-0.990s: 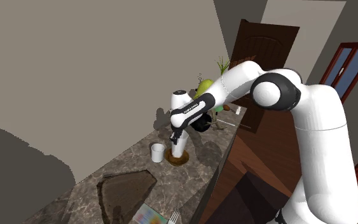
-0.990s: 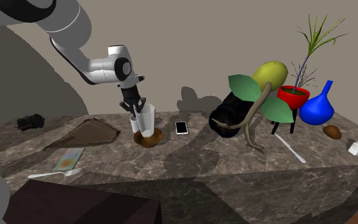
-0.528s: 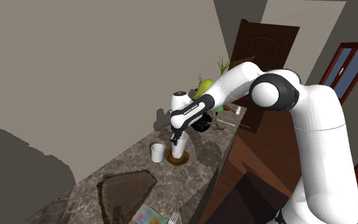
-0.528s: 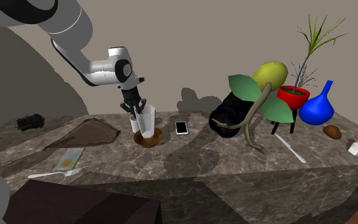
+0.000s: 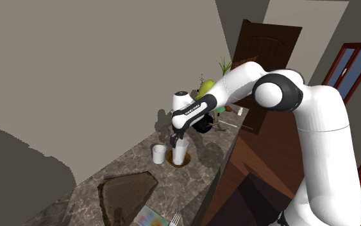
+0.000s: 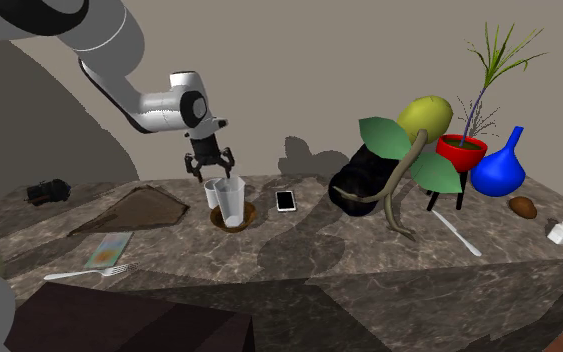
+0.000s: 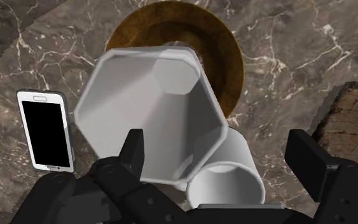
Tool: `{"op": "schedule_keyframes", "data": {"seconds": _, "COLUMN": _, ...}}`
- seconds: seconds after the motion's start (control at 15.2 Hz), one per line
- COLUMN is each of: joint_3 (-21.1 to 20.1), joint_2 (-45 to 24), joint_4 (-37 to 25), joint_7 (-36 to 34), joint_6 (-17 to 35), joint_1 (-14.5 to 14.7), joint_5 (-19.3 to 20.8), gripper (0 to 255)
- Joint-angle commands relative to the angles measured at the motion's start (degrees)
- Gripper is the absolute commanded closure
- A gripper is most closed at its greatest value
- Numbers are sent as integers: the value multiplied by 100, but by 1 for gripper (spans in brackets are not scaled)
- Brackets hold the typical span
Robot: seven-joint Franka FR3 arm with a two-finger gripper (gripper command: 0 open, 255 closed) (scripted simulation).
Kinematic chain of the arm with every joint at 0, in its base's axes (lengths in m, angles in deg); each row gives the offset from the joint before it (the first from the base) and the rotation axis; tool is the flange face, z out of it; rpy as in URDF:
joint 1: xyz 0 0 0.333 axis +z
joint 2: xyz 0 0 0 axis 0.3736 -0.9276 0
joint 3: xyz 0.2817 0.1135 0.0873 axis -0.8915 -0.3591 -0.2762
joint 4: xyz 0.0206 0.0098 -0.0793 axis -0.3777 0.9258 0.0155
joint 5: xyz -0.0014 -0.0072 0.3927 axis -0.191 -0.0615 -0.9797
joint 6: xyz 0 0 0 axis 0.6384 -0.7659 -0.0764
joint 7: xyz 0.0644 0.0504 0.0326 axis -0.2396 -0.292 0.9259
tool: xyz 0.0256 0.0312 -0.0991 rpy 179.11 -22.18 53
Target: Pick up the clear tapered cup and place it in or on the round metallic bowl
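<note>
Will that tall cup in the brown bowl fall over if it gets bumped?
Probably. The cup is tall, narrow-based and wide-mouthed, so it likely tips easily. It stands in a brown bowl, perhaps unsteady footing. It looks empty and thin-walled, so probably light.

I can read no word or number. The dark band (image 5: pixel 192 109) on my forearm, mid-frame in the shoulder view, bears small white marks too fine to make out. The phone (image 7: pixel 46 130), at the wrist view's left, shows a plain black screen.
</note>
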Motion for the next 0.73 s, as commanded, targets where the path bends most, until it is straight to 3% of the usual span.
{"op": "schedule_keyframes", "data": {"seconds": 0.0, "joint_3": 3, "joint_2": 229, "joint_4": 18, "joint_7": -3, "joint_6": -211, "joint_1": 24, "joint_5": 7, "gripper": 0}}
{"op": "schedule_keyframes", "data": {"seconds": 0.13, "joint_3": 3, "joint_2": 465, "joint_4": 0, "joint_7": -8, "joint_6": -467, "joint_1": 51, "joint_5": 14, "gripper": 0}}
{"op": "schedule_keyframes", "data": {"seconds": 0.66, "joint_3": 3, "joint_2": 465, "joint_4": 0, "joint_7": -8, "joint_6": -467, "joint_1": 51, "joint_5": 14, "gripper": 0}}
